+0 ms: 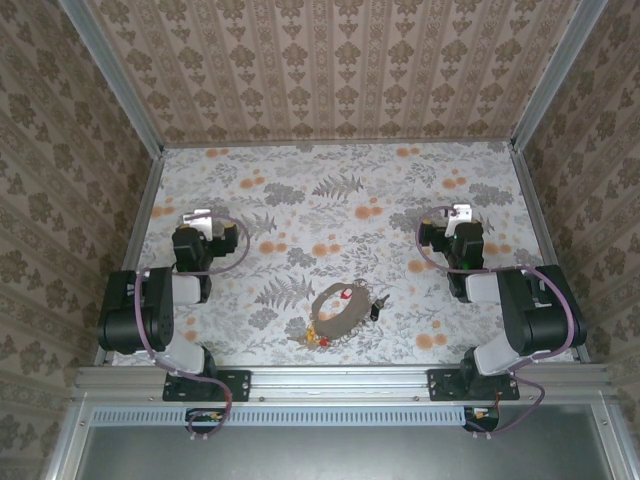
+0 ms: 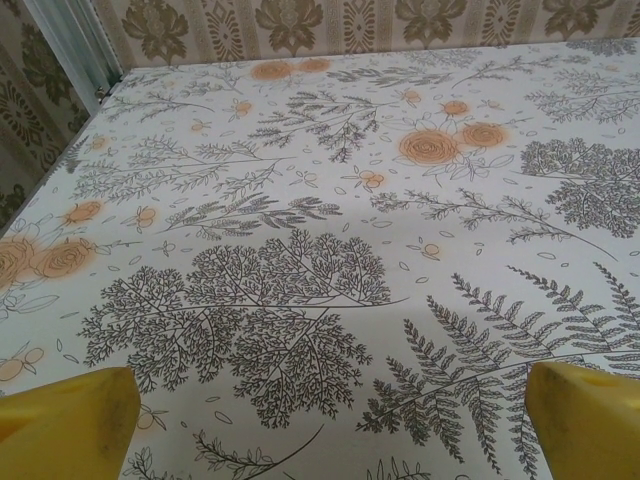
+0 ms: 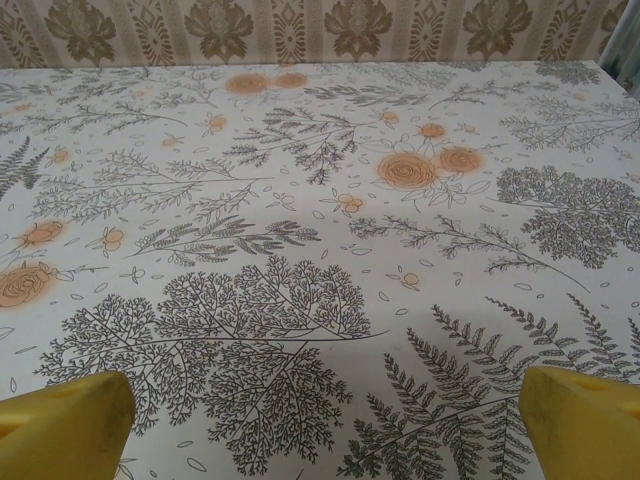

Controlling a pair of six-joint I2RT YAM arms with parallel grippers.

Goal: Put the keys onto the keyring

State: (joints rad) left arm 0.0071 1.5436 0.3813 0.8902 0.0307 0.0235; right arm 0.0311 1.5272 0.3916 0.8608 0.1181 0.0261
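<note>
While the keyring [image 1: 322, 304] is lying as a floppy grey-brown loop on the floral counter [image 1: 300, 190], near the front edge and roughly midway between the two arms, it is being touched by neither of them. Small red tags [image 1: 347, 293] are being shown on the loop's far side and at its near-left end. The keys [image 1: 376, 304], tiny and dark, are being seen just beside the loop's right side; whether they are touching it cannot be told at this size. The left arm [image 1: 150, 305] is being held folded at the left of the counter, its jaws pointing toward the back wall, well apart from the keyring. The right arm [image 1: 525, 310] is being held the same way at the right. In the left wrist view the left jaws are being held wide open, the yellow fingertips [image 2: 70, 425] showing at the two bottom corners with patterned counter between them. In the right wrist view the right jaws are likewise being held wide open, their yellow fingertips [image 3: 65, 425] standing at the bottom corners over floral print, nothing being gripped. Patterned wallpaper [image 1: 330, 70] is being seen behind the counter.
</note>
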